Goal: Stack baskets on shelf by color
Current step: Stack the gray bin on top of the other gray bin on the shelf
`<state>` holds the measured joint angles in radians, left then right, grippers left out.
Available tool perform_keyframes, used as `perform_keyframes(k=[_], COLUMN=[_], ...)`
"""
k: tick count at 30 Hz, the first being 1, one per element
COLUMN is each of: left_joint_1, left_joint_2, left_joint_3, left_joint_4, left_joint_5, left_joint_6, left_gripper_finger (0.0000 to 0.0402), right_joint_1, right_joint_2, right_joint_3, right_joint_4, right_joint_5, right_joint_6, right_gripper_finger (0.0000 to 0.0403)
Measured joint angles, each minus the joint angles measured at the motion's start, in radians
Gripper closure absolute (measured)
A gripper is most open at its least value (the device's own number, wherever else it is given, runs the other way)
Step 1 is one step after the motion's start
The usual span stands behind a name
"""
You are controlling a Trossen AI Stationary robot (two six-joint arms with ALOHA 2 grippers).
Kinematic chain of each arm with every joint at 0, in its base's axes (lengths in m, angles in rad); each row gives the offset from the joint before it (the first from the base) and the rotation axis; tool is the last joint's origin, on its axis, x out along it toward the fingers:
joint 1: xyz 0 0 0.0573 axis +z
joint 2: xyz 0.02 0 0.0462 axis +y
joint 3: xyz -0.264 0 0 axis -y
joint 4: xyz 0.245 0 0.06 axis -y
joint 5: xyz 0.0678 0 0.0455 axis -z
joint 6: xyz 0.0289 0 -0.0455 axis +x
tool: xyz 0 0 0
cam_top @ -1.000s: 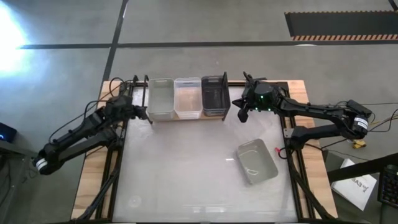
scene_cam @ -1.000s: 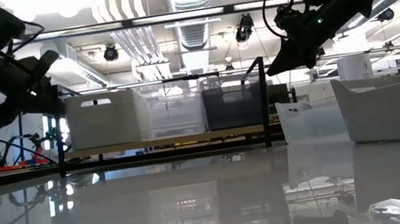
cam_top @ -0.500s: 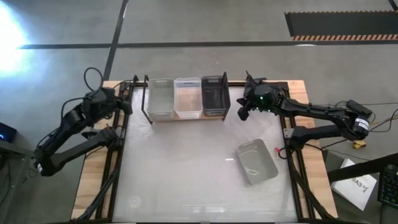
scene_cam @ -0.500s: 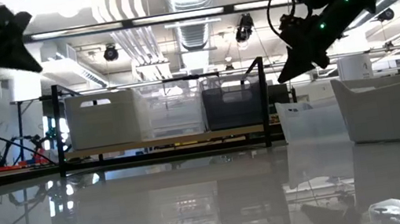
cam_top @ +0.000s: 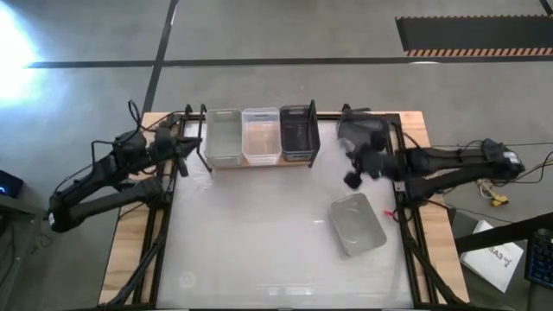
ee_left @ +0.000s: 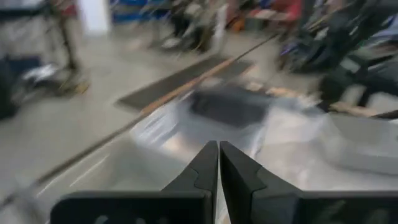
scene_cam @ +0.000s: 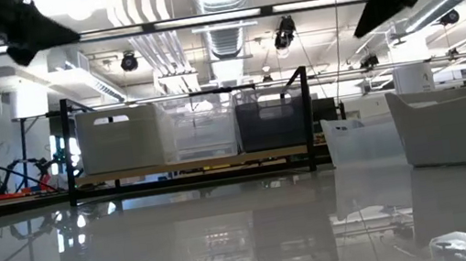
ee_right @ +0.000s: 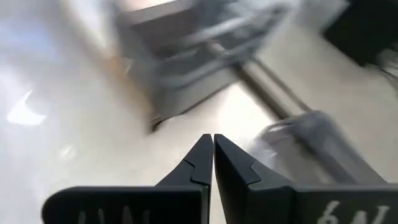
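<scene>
Three baskets stand side by side on the shelf point(cam_top: 259, 164) at the table's far edge: a whitish grey basket point(cam_top: 224, 136), a clear basket point(cam_top: 261, 135) and a dark grey basket point(cam_top: 299, 131). The low view shows them in a row on the plank point(scene_cam: 192, 165). Another light grey basket point(cam_top: 356, 224) rests on its base on the table, right of the middle. My left gripper point(cam_top: 192, 149) hangs shut in the air just off the shelf's left end. My right gripper point(cam_top: 352, 180) is shut and raised between the shelf's right end and the loose basket.
A blurred clear bin-like shape point(cam_top: 361, 130) sits right of the shelf, at the far right. The shelf's black wire uprights point(scene_cam: 308, 114) stand at both ends. The white tabletop point(cam_top: 259, 242) in front of the shelf is open room.
My left gripper has risen beside the shelf's left end and turned. My right gripper has lifted away from the shelf's right end toward the near edge. Both stayed shut. No basket has moved.
</scene>
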<state>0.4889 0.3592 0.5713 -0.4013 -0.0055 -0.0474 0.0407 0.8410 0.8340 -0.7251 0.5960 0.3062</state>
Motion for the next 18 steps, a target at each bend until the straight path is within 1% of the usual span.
perform_keyframes(k=[3,5,8,10,12,14,16,18], left_joint_1=[-0.123,-0.215,-0.361,-0.463,-0.56,-0.647,-0.721,-0.78], left_joint_2=[0.011,0.033,0.101,0.168,0.246,0.339,0.431,0.525], left_joint_3=[-0.038,-0.061,-0.094,-0.098,-0.093,-0.077,-0.049,-0.024], left_joint_4=[0.116,0.176,0.257,0.296,0.347,0.377,0.402,0.404], left_joint_5=[-0.008,-0.051,-0.172,-0.26,-0.341,-0.444,-0.535,-0.59], left_joint_6=[0.016,0.035,0.039,0.039,0.039,0.037,0.024,0.0], left_gripper_finger=[0.0401,0.0401,0.0401,0.0401,0.0401,0.0402,0.0402,0.0402], right_joint_1=[0.2,0.34,0.55,0.668,0.761,0.832,0.883,0.91], right_joint_2=[0.04,0.081,0.158,0.213,0.266,0.32,0.378,0.437], right_joint_3=[0.056,0.094,0.155,0.2,0.244,0.281,0.313,0.336], right_joint_4=[-0.111,-0.169,-0.259,-0.309,-0.339,-0.344,-0.342,-0.344], right_joint_5=[0.008,0.008,-0.009,-0.048,-0.118,-0.188,-0.247,-0.284], right_joint_6=[0.1,0.152,0.223,0.296,0.373,0.416,0.47,0.523], right_gripper_finger=[0.0394,0.0394,0.0394,0.0394,0.0394,0.0392,0.0384,0.0368])
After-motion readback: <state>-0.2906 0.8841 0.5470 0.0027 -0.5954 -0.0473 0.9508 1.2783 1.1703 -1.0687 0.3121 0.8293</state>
